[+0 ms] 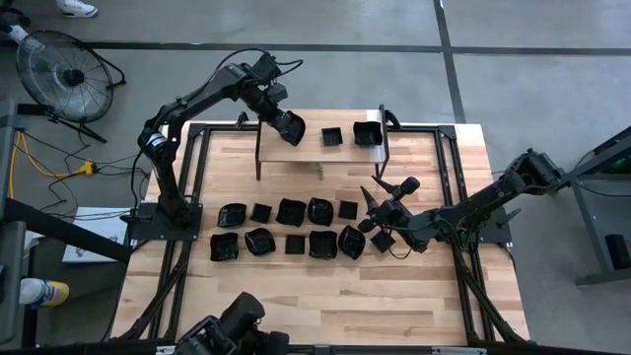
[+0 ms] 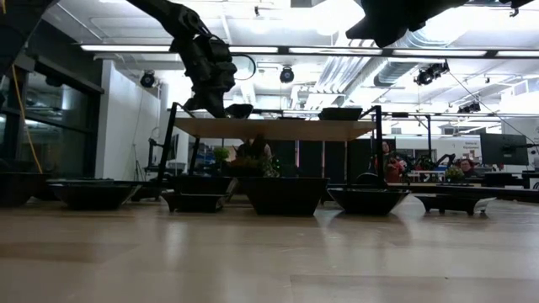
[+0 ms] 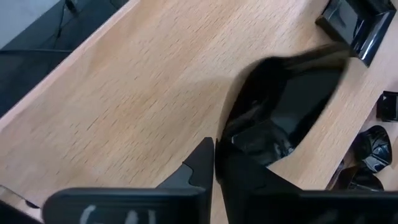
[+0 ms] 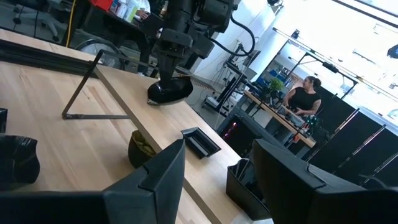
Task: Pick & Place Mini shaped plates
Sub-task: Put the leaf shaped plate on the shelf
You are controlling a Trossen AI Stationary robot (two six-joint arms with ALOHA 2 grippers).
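My left gripper [image 1: 289, 126], upper centre, is clamped on a plate [image 1: 293, 128] at the raised shelf [image 1: 276, 153]. Two plates [image 1: 332, 136] sit there; eleven or so wait mid-table. Right gripper [image 1: 386, 200] hovers empty, fingers spread.

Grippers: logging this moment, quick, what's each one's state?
Left gripper: shut on a mini plate at the raised shelf.
Right gripper: open, holding nothing.

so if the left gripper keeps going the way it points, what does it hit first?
Likely the raised wooden shelf: the left gripper angles down at it, holding a mini plate just above the top.
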